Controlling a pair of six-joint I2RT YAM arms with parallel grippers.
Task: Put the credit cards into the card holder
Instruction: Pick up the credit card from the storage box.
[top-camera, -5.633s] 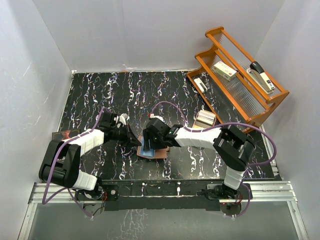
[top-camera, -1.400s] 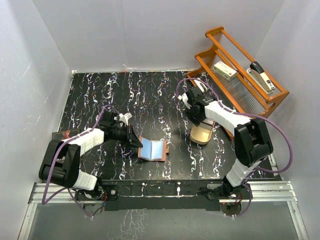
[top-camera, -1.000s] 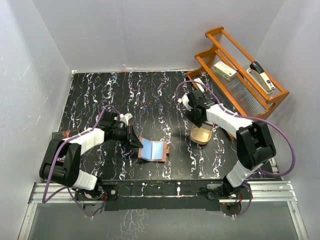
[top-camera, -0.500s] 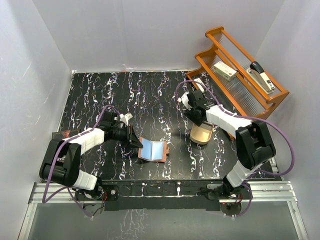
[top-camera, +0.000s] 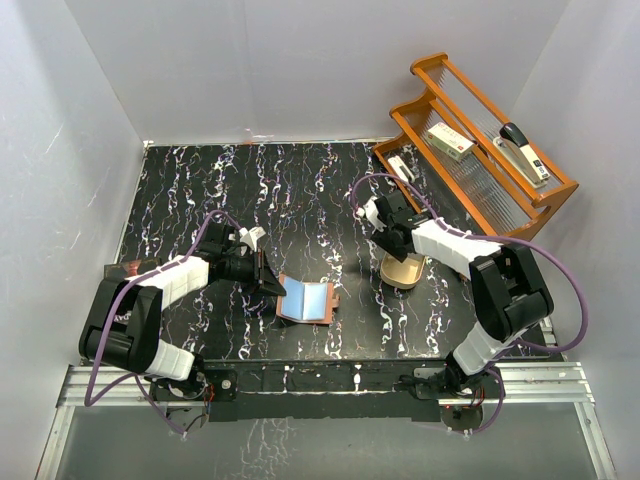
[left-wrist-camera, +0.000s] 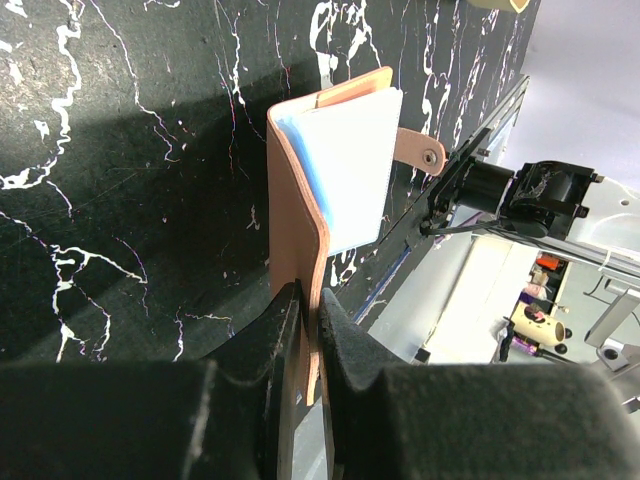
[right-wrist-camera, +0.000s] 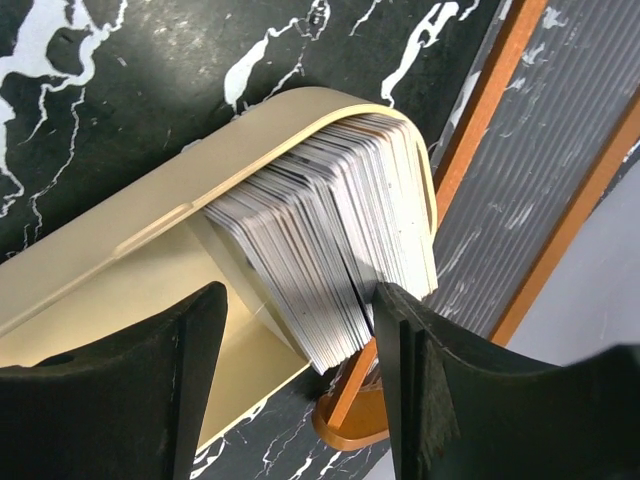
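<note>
Right gripper (right-wrist-camera: 300, 320), jaws wide, has swung from card holder (left-wrist-camera: 345, 160) to dish (right-wrist-camera: 130, 240) card stack (right-wrist-camera: 340, 230); left gripper (left-wrist-camera: 307, 330) pinches holder edge: next pickup likely.

Plain white walls (top-camera: 300, 70) box in a black marble-look tabletop (top-camera: 190, 190), with an orange wooden rack (top-camera: 432, 64) sitting back right, lighting pretty even.
</note>
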